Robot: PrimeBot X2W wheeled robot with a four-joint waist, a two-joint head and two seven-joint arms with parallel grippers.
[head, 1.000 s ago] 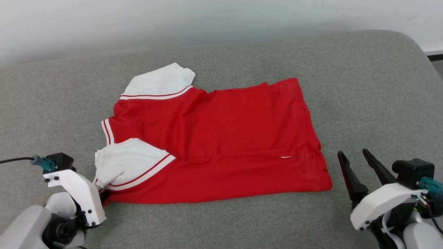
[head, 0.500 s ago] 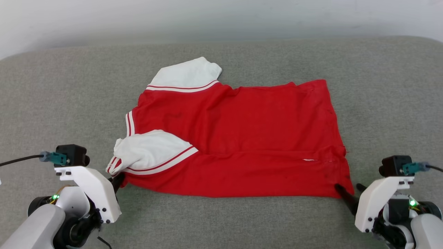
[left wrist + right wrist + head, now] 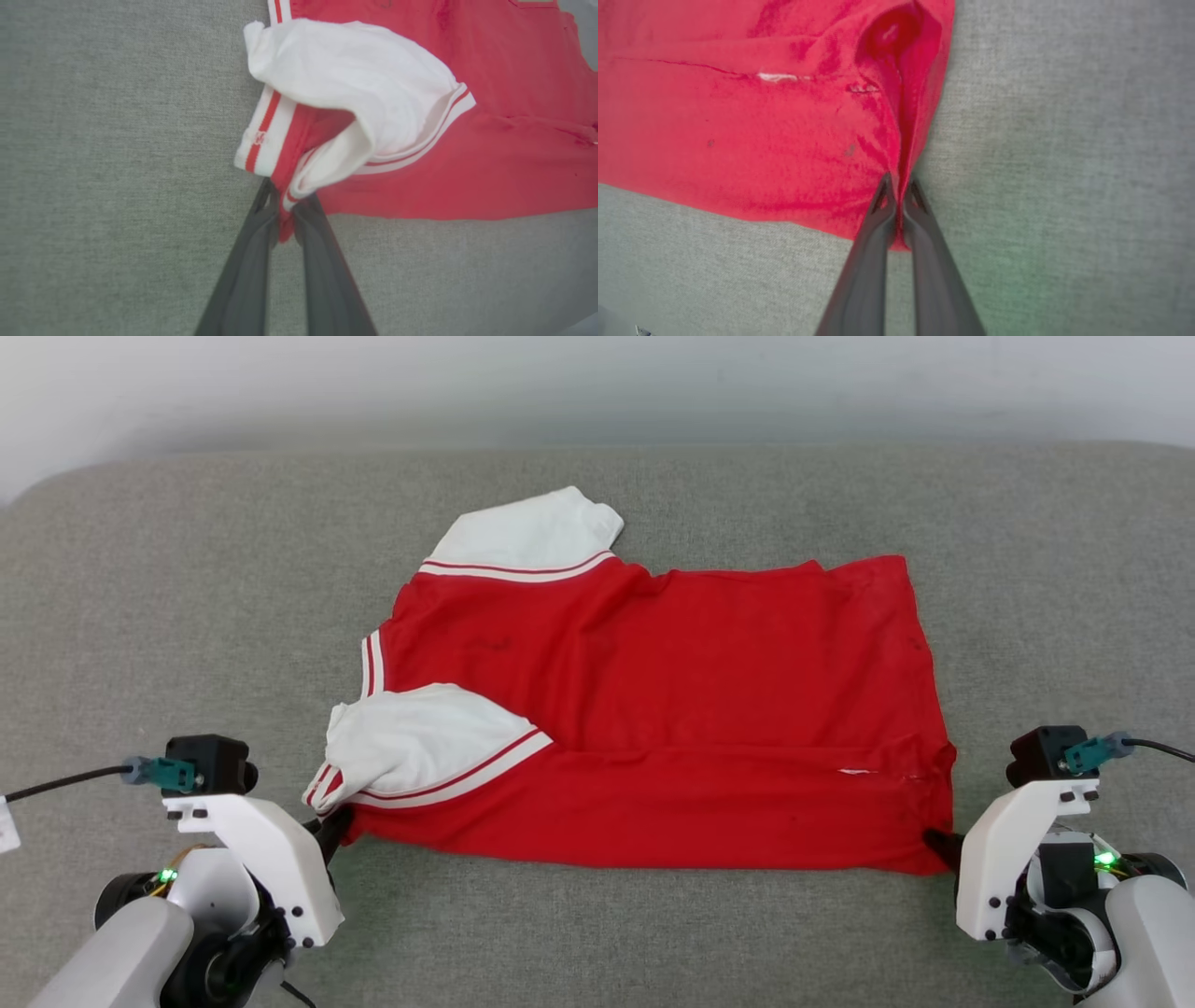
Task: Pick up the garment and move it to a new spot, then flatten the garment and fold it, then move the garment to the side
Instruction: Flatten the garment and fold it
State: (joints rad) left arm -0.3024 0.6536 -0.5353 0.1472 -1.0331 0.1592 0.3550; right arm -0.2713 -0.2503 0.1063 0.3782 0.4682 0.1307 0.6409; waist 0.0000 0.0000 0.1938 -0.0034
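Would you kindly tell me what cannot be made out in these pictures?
- Head view: the underside of the garment, hidden by its own folded fabric.
- Head view: most of the left gripper and right gripper, behind their white wrist housings.
- Right wrist view: how many layers the fingers pinch, hidden in the fold.
- Left wrist view: the garment's far part, cut off by the top edge.

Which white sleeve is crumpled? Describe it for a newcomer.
On the grey fabric cushion lies a bright red jersey shirt. At its near-left corner, a white short sleeve bunches over the red body; the other white sleeve lies flat at the far edge.
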